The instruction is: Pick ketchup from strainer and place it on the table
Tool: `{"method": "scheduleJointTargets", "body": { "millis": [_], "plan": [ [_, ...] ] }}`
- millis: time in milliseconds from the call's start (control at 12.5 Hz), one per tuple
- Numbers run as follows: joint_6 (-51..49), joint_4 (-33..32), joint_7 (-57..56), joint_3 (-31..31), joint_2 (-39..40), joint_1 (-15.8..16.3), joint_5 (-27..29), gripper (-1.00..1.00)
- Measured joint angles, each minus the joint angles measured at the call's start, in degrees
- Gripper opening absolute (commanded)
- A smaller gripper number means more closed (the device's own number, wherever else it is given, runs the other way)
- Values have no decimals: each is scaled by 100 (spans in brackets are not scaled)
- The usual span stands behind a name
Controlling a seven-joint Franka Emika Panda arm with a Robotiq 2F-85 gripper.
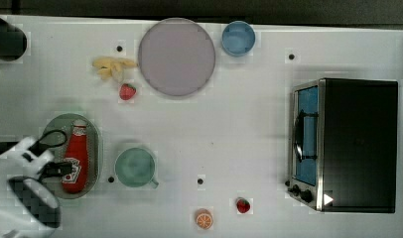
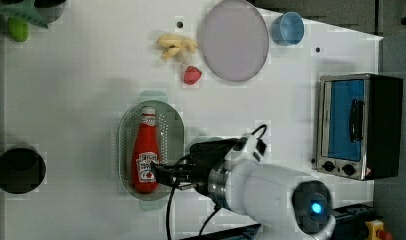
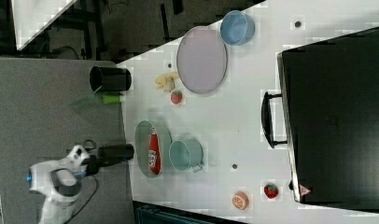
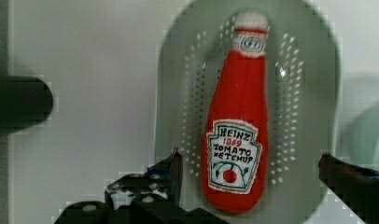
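Note:
The ketchup [image 4: 239, 126], a red bottle with a white cap and a white label, lies flat along the pale green strainer [image 4: 318, 93]. My gripper [image 4: 250, 170] hangs above the bottle's label end, open, one finger on each side of it and neither touching. In the top view the ketchup [image 1: 76, 158] rests in the strainer [image 1: 96, 148] at the top view's left on the white table [image 1: 229, 129], with the gripper [image 1: 58, 169] over its lower half. The left view shows the gripper [image 2: 158, 175] at the bottle's [image 2: 145, 150] base.
A green mug [image 1: 135, 167] stands close to the strainer on the top view's right. Farther off are a grey-lilac plate [image 1: 176, 57], a blue cup [image 1: 238, 38], a toaster oven [image 1: 343, 144], two strawberries [image 1: 127, 91], an orange slice [image 1: 204, 218] and a black cup [image 1: 6, 42].

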Motion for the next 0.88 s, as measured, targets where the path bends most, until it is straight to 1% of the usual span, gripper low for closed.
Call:
{"method": "scheduleJointTargets", "body": {
  "millis": [160,240,400,560,880],
  "plan": [
    [386,-403,118,-25,433,-43,-89,100],
    [498,-504,185,-22,671,-68,-155,100],
    [781,-515,280,-34,1107,-63,-454,100],
    [1066,-481,532,-101,1503,-23,-585,100],
    [1441,-448,1040,-422,1828,89,-1356,100]
  ]
}}
